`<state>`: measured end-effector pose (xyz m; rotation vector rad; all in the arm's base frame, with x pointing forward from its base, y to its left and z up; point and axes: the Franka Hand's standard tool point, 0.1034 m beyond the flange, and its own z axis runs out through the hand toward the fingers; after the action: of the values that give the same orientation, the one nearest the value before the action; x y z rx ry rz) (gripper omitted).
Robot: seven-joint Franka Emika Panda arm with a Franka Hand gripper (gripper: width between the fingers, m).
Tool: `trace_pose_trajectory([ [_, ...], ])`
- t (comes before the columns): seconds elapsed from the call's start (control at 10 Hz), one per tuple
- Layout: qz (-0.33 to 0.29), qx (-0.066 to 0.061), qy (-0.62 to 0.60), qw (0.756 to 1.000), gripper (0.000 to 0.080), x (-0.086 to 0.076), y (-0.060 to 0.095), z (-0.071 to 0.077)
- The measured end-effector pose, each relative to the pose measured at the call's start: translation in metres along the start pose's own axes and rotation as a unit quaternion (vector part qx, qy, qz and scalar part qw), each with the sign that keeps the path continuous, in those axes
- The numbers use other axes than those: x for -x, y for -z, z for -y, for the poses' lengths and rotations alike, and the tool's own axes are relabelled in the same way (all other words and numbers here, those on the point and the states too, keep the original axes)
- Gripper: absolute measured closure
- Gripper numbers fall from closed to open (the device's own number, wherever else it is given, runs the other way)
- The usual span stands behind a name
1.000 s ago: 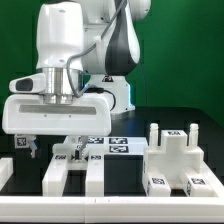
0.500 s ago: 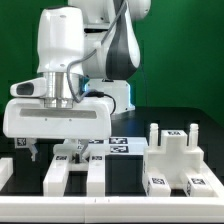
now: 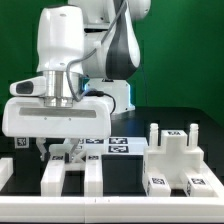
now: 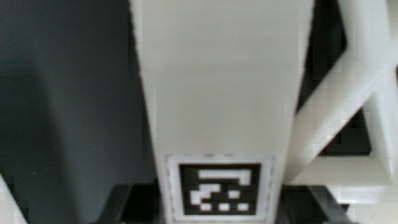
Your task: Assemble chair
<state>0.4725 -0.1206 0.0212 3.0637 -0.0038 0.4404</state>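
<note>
Two long bars of one white chair part lie side by side at the front left of the black table in the exterior view: one [image 3: 58, 176] directly under my gripper [image 3: 58, 152], the other [image 3: 92, 172] just to its right. In the wrist view the long white bar [image 4: 217, 90] runs between my dark fingers [image 4: 125, 200], its square tag [image 4: 221, 187] right at the jaws. The jaws are closed on the bar, one on each side of it. More white tagged chair parts [image 3: 180, 152] stand at the right.
A flat white part with tags [image 3: 118, 148] lies behind the long bars. A small tag [image 3: 20, 142] and a white piece [image 3: 4, 172] sit at the far left. The table's white border runs along the front. The arm's base [image 3: 122, 95] stands behind.
My gripper has come down a little over the left long bar. The finger spacing has narrowed. The two long bars have shifted slightly left.
</note>
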Motion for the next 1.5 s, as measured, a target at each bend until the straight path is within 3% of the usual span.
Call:
trace_pose_trajectory([
  [0.4, 0.004, -0.002, -0.003, 1.0, 0.052, 0.0, 0.0, 0.001],
  [0.6, 0.055, -0.026, -0.035, 0.997, 0.0518, -0.003, 0.013, 0.011],
  [0.7, 0.072, -0.032, -0.039, 0.996, 0.0518, -0.01, 0.026, 0.013],
  [0.9, 0.156, -0.057, -0.043, 0.985, 0.0518, -0.024, 0.061, 0.018],
  [1.1, 0.243, -0.067, -0.035, 0.967, 0.0518, -0.035, 0.087, 0.016],
  [1.2, 0.281, -0.07, -0.03, 0.957, 0.0518, -0.042, 0.093, 0.019],
  [1.3, 0.292, -0.075, -0.029, 0.953, 0.0518, -0.044, 0.088, 0.02],
  [1.5, 0.376, -0.091, -0.022, 0.922, 0.0518, -0.037, 0.09, 0.023],
])
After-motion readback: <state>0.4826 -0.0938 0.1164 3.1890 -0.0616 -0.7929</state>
